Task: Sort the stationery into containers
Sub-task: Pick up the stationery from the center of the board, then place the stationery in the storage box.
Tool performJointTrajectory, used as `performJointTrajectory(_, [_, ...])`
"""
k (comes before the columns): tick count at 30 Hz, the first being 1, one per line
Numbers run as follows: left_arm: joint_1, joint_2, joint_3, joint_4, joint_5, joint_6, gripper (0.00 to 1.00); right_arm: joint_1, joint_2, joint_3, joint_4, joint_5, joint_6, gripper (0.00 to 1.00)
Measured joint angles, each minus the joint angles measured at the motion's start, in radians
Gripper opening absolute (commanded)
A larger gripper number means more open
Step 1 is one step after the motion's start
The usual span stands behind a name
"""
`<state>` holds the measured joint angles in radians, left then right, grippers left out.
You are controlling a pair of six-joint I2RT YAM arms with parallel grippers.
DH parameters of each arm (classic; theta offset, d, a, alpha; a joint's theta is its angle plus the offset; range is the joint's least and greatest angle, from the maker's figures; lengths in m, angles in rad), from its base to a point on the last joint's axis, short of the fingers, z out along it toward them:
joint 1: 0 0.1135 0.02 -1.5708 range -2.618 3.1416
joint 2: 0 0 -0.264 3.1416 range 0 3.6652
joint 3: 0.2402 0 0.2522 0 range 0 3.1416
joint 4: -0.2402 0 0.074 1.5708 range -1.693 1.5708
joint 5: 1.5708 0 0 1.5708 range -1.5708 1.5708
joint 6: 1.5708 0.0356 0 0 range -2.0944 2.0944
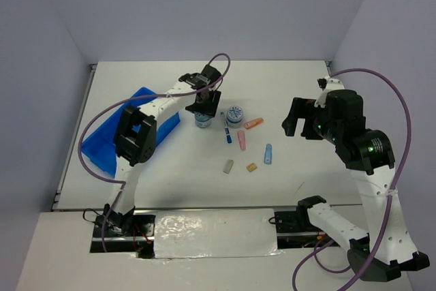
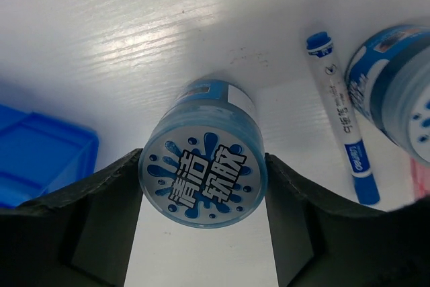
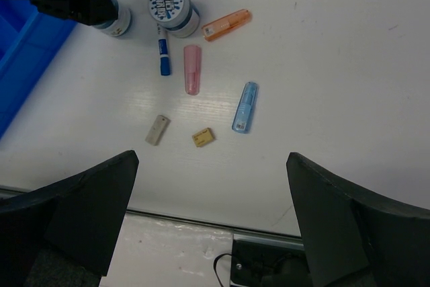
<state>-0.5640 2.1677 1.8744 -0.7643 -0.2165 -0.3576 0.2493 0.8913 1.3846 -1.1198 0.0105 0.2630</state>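
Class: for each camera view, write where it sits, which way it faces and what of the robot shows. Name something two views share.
Top external: above and behind, looking down on the table; left arm and right arm show.
Left wrist: on the left arm, looking down past fingers of the left hand at a round tub.
Right wrist: on the right arm, looking down at the table between fingers of the right hand.
Shared: both wrist views show the pen.
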Motion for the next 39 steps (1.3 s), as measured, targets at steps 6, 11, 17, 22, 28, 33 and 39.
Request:
performJointTrajectory(6, [0.016,-0.145,0.055,-0.073,-0.015,-0.021,0.19,0.0,-0.001,-0.002,0.001,0.0,0.0,1.0])
performJointTrajectory(11, [0.168,-0.357,0.111,-0.081,-0.064,-0.054,0.19,0.002,0.001,-0.003,0.003,-0.019,0.001,1.0])
performJointTrajectory(17, [0.399,-0.39,0.098,-0.079,-0.103,-0.056,0.22,0.002,0.013,-0.003,0.004,-0.052,0.001,1.0])
performJointTrajectory(22, [0.459,-0.264,0.092,-0.088,-0.071,-0.037,0.29,0.002,0.022,-0.003,0.004,-0.068,0.002,1.0])
performJointTrajectory(28, [0.497,-0.225,0.031,-0.078,-0.039,-0.031,0.31,0.004,0.016,-0.003,0.003,-0.073,0.002,1.0])
performJointTrajectory(33, [0.512,-0.226,-0.024,-0.022,-0.029,-0.031,0.36,0.004,-0.007,-0.013,0.003,-0.071,0.005,1.0])
performJointTrajectory(39, [0.512,-0.226,-0.126,-0.01,-0.003,-0.035,0.47,0.004,-0.017,-0.033,0.003,-0.071,0.01,1.0])
